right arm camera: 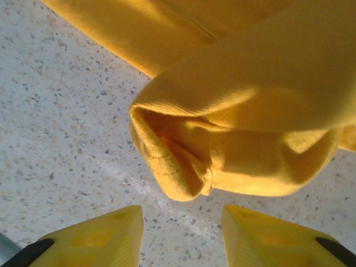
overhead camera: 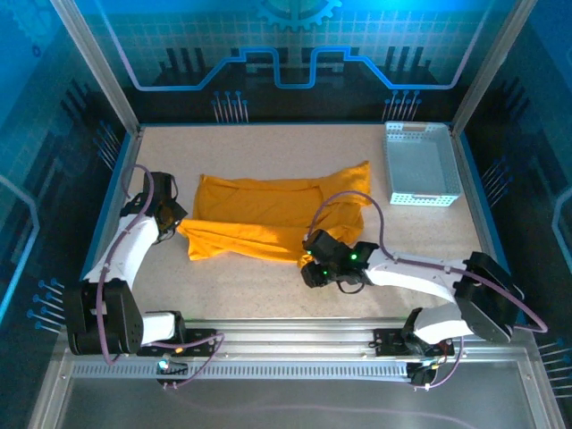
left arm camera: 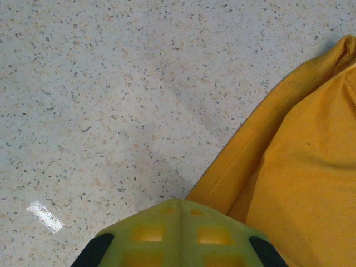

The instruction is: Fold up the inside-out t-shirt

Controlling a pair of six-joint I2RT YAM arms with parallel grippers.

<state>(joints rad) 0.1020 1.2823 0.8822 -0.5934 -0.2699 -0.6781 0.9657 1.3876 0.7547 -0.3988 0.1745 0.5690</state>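
Note:
The inside-out t-shirt lies crumpled and spread across the middle of the table, orange-yellow and plain. My left gripper is at the shirt's left edge. In the left wrist view it is shut, fingertips pressed together, and a hemmed edge of the t-shirt runs beside and under its right finger; no cloth shows between the tips. My right gripper sits at the shirt's near edge. In the right wrist view it is open, and a rolled ribbed opening of the t-shirt hangs just ahead of its fingertips, with speckled table showing between them.
A pale perforated plastic basket stands at the back right corner. Speckled table surface lies bare in front of the shirt. Metal frame posts and blue walls enclose the table on three sides.

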